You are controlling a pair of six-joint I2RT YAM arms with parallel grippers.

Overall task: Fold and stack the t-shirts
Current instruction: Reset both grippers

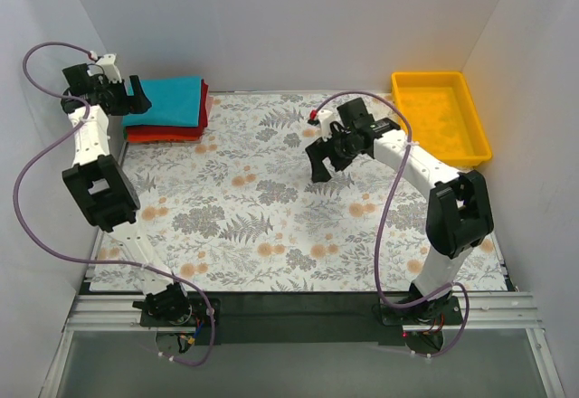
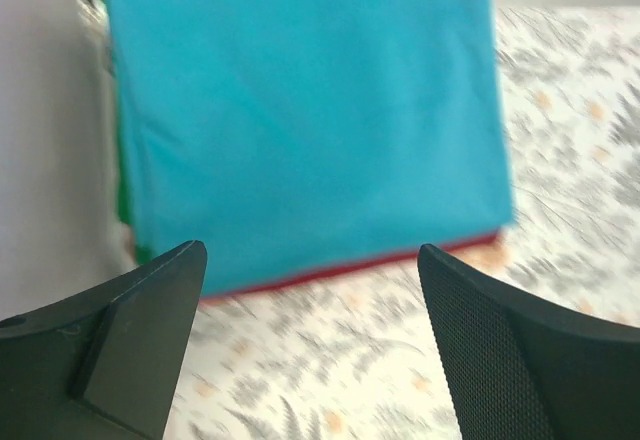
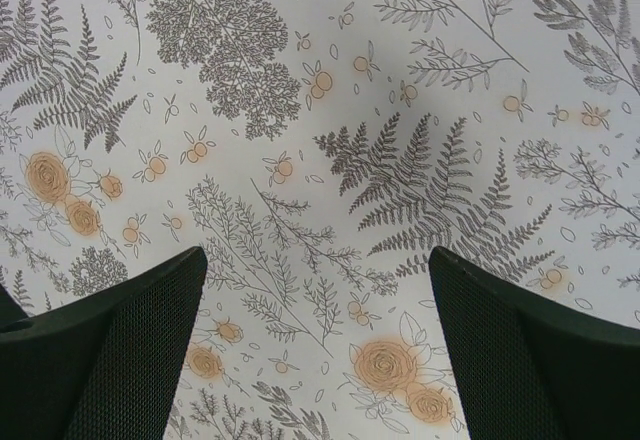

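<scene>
A stack of folded t-shirts lies at the table's far left corner. The teal-blue tee (image 1: 172, 100) is on top, with a dark red one (image 1: 204, 108) and an orange one (image 1: 159, 134) under it. In the left wrist view the teal tee (image 2: 300, 110) fills the upper frame, with a red edge (image 2: 400, 258) below and a sliver of green (image 2: 125, 205) at its left. My left gripper (image 1: 136, 98) is open and empty, just left of the stack (image 2: 312, 260). My right gripper (image 1: 327, 157) is open and empty above the bare floral covering (image 3: 318, 260).
A yellow plastic tray (image 1: 470, 118) stands at the far right. The floral table covering (image 1: 271, 217) spreads across the table. White walls close in on the left, back and right. The left arm's cable (image 1: 36, 63) loops near the left wall.
</scene>
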